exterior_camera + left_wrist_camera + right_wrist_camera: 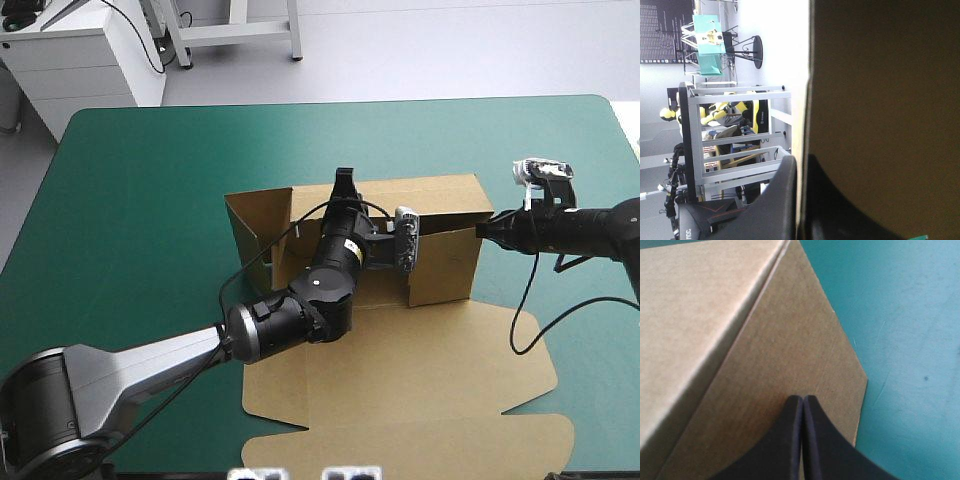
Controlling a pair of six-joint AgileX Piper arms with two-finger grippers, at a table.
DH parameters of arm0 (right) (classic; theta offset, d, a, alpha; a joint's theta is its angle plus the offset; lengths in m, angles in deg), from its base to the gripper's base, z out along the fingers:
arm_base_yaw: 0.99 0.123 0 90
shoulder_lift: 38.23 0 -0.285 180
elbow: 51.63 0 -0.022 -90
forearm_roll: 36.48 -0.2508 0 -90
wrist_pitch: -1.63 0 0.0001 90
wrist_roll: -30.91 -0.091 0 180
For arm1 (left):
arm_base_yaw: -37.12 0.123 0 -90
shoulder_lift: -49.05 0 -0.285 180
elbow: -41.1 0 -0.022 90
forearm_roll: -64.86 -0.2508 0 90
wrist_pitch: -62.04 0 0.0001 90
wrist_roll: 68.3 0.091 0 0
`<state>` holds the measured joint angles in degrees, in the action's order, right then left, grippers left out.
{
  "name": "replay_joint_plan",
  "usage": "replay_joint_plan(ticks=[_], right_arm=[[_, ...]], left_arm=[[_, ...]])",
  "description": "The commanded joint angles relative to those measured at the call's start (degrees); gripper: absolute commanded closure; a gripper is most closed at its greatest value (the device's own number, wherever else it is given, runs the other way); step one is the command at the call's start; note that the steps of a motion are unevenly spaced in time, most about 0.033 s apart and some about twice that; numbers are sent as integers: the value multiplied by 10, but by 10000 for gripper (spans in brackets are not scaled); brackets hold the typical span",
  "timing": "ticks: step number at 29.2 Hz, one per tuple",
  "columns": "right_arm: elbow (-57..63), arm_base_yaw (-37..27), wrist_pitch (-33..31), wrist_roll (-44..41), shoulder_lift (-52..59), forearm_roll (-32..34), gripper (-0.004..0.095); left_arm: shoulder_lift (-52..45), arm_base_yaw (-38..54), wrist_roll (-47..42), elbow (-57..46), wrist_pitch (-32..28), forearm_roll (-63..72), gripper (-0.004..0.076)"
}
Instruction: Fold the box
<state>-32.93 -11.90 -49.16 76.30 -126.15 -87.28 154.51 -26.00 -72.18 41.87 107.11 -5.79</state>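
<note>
roughly halfway: brown cardboard box [440, 268] walls stand, lid lies flat; left gripper [345, 182] pinches a wall, right gripper [803, 400] closed, touching its end.

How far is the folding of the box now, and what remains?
Done: the box has its far and right walls standing. In hand: the left end effector is shut on the far wall's top edge; the right end effector, shut, rests against the right wall from outside. Left: the left wall leans outward, not tucked, and the lid lies flat on the teal-green cover.
</note>
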Motion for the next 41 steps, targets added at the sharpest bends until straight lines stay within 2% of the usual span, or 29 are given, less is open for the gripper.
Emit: replay_joint_plan(ticks=[1,14,37,40,41], right_arm=[[18,2,-18,53,26,-97,926],[82,2,-41,164,40,-194,926],[81,2,-36,164,42,-186,925],[74,2,-3,137,55,-154,925],[63,2,20,107,69,-119,926]], left_arm=[[-28,-5,-5,17,-20,-32,732],[-28,-5,-5,17,-30,-32,732],[-28,-5,-7,17,-28,-32,732],[-28,-5,-7,17,-22,-32,732],[-28,-5,-7,17,-19,-32,732]])
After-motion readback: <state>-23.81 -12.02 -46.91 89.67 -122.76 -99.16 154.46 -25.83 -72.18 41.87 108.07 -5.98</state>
